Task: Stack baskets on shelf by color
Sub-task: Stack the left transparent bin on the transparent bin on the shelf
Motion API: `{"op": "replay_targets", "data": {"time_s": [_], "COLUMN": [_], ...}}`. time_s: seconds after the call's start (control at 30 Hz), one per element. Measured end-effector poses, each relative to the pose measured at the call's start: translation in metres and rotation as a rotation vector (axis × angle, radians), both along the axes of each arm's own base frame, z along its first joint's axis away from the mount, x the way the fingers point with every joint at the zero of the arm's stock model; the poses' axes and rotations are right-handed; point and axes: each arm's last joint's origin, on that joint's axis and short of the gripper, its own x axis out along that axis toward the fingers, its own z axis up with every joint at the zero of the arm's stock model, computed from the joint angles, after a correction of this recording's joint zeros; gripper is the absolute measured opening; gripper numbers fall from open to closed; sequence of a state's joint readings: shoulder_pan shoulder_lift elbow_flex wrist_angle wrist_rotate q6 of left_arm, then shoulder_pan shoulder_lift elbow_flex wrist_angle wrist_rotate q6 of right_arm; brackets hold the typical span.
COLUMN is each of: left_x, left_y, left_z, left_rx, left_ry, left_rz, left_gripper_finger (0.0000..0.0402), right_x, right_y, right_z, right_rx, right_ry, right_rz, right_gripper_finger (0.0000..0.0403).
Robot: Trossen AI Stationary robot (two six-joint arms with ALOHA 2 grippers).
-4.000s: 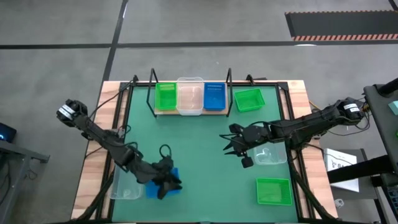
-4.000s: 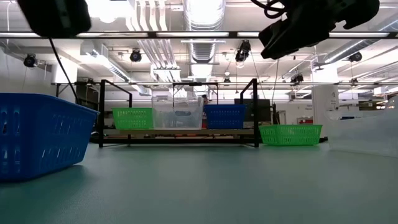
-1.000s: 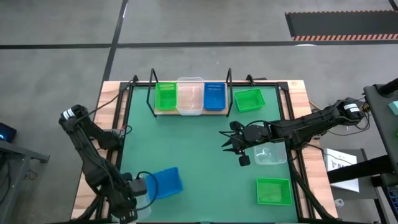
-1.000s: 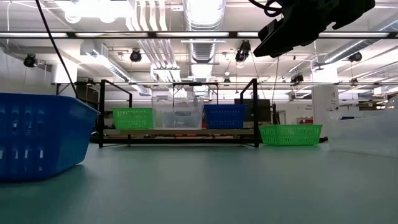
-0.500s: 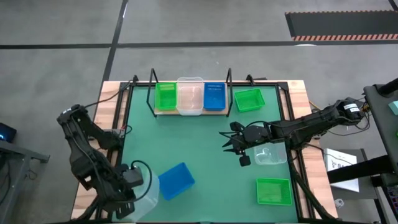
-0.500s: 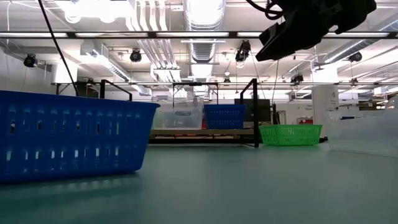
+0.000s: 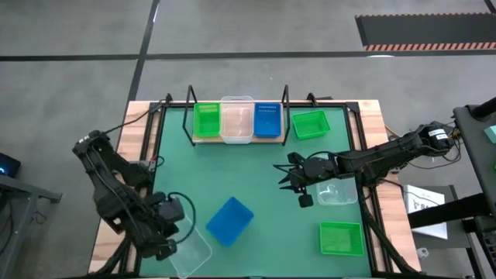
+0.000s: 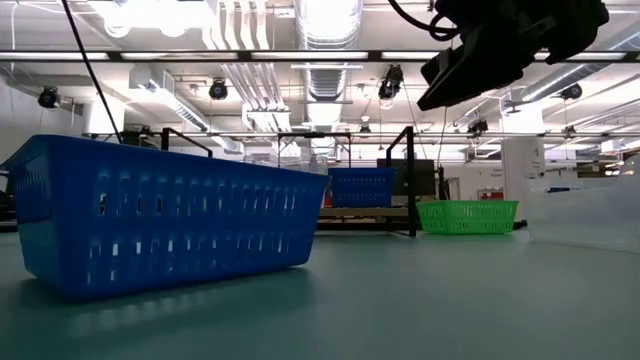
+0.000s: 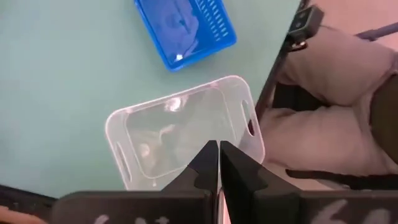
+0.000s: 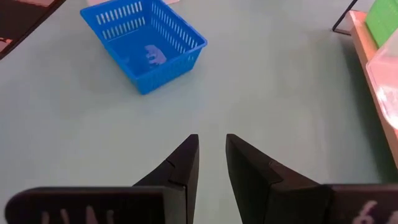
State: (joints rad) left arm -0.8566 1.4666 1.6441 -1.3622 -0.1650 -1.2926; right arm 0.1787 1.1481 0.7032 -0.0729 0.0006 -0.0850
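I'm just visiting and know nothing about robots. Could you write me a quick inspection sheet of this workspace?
Surface: green mat on a wooden table.
Job's things: shelf holds green, clear and blue baskets; loose blue basket, clear basket, two green baskets, another clear basket.
Clutter: nothing seen.
Grippers: left claw shut, above the clear basket; right claw slightly open, empty, over the mat.
Cables: black cable looped at the left arm.
Surroundings: grey floor, ceiling lights.

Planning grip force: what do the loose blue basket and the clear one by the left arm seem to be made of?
Blue basket: looks like thin moulded plastic, slightly glossy, with slotted walls and solid floor. Clear basket: probably see-through plastic; the mat shows through it and glare sits on its floor. Both look light and smooth.
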Motion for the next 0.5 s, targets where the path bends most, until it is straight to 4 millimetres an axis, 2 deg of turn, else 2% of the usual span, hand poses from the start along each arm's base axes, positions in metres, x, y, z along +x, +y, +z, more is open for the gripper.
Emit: {"op": "replay_targets", "data": {"time_s": [0.13, 0.3, 0.4, 0.5], "left_x": [0.009, 0.015, 0.017, 0.016], "left_y": [-0.015, -0.023, -0.023, -0.021], "left_z": [-0.021, -0.044, -0.059, -0.086], "left_rx": [-0.083, -0.106, -0.083, -0.033], "left_ry": [0.042, 0.058, 0.069, 0.116], "left_rz": [-0.062, -0.075, -0.085, -0.082], "left_gripper_finger": [0.0000, 0.0000, 0.0000, 0.0000], "right_x": [-0.001, -0.001, -0.001, -0.001], "right_y": [0.000, 0.000, 0.000, 0.000], "right_z": [-0.002, -0.002, -0.002, -0.002], "right_rx": [-0.002, -0.003, 0.005, 0.005], "right_ry": [0.007, 0.006, 0.007, 0.007], "right_rz": [0.000, 0.001, -0.005, -0.004], "right_gripper_finger": [0.0073, 0.0073, 0.0073, 0.0073]}}
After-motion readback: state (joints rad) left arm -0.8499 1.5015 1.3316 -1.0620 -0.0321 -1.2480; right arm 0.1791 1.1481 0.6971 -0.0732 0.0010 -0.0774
